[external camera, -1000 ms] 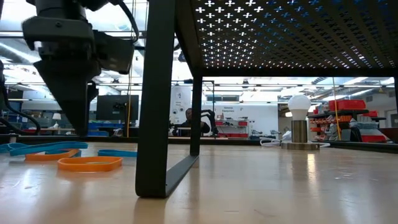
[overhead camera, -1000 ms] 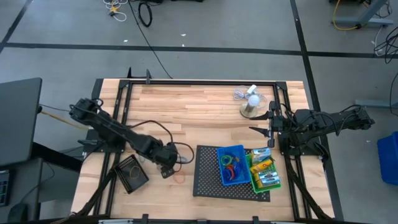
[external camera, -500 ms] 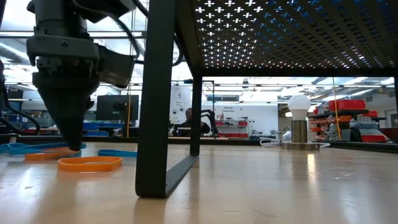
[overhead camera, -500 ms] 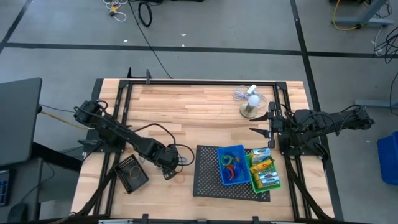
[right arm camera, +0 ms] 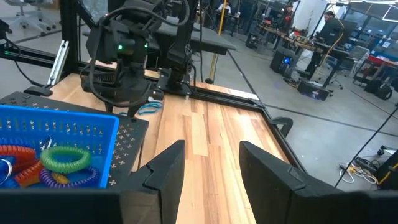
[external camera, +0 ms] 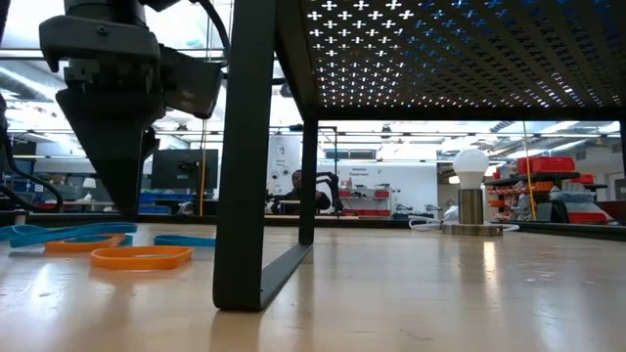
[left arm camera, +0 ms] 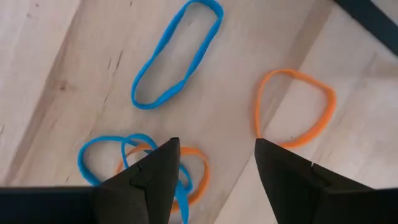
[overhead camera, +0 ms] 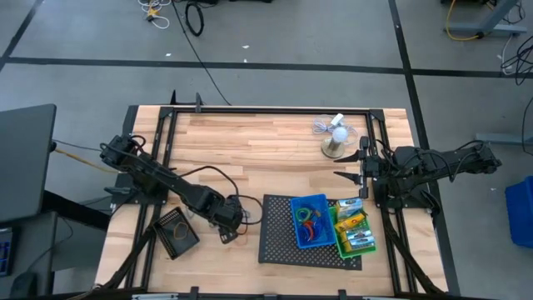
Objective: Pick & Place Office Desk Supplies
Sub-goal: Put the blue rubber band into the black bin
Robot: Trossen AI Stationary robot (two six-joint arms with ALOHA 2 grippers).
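The rubber bands lie loose on the bare wood just off the near-left corner of the black mesh tray (overhead camera: 279, 242): in my left wrist view I count a long blue loop (left arm camera: 177, 55) lying by itself, an orange loop (left arm camera: 294, 107) also by itself nearer the tray edge, and a tangle of blue and orange loops (left arm camera: 134, 165) overlapping right under my fingers. They look thin, limp and very light, so I judge they will sag and stretch when lifted and may drag a neighbour along where they overlap; flat on the wood, they give my fingertips little to get under. The best hold, I think, is across a single strand of one loop, pinching it down against the table, and the tangled pair is closest. My left gripper (left arm camera: 214, 155) hangs low over that tangle with its fingers parted to a moderate gap and nothing between them; from table height it shows as a dark wedge (external camera: 112, 137) pointing down just above the bands. Further out, the blue bin (overhead camera: 310, 221) on the tray already holds coloured loops, with the green bin (overhead camera: 354, 231) of small boxes touching its side. The black bin (overhead camera: 175, 232) sits on the table near my left arm. My right gripper (right arm camera: 208, 168) waits open and empty at the table's right edge, near the white lamp (overhead camera: 336, 137).
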